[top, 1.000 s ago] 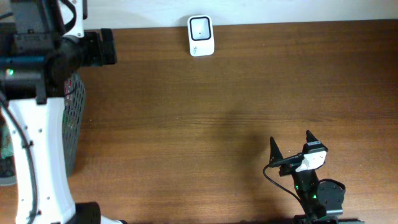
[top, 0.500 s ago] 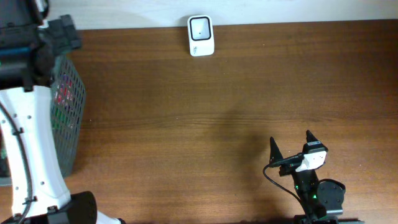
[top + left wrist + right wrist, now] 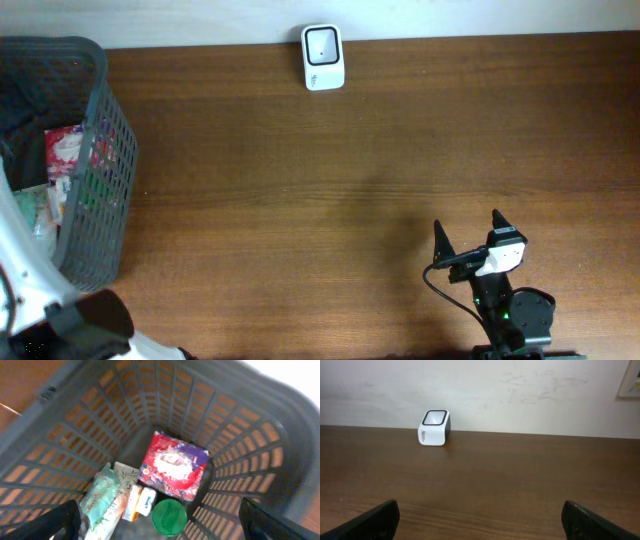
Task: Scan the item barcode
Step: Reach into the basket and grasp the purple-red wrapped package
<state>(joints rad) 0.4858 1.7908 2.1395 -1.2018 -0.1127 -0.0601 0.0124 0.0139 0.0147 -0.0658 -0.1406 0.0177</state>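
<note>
The white barcode scanner (image 3: 323, 58) stands at the table's far edge; in the right wrist view the scanner (image 3: 434, 428) sits far ahead. Several items lie in the grey mesh basket (image 3: 240, 450): a red and purple pack (image 3: 172, 465), a green round lid (image 3: 169, 518), a pale green tissue pack (image 3: 102, 500) and a small orange and white box (image 3: 140, 502). My left gripper (image 3: 161, 521) hangs open above them, touching nothing. My right gripper (image 3: 467, 225) stands open and empty near the front right edge, well apart from the scanner.
The basket (image 3: 100, 180) stands at the table's left end, with the red pack (image 3: 68, 150) showing inside it. The left arm's white link (image 3: 30, 270) crosses the lower left corner. Bare brown tabletop (image 3: 330, 200) lies between basket, scanner and right gripper.
The left arm has swung out of the upper left of the overhead view, uncovering the basket and its contents. The right arm and the scanner have not moved.
</note>
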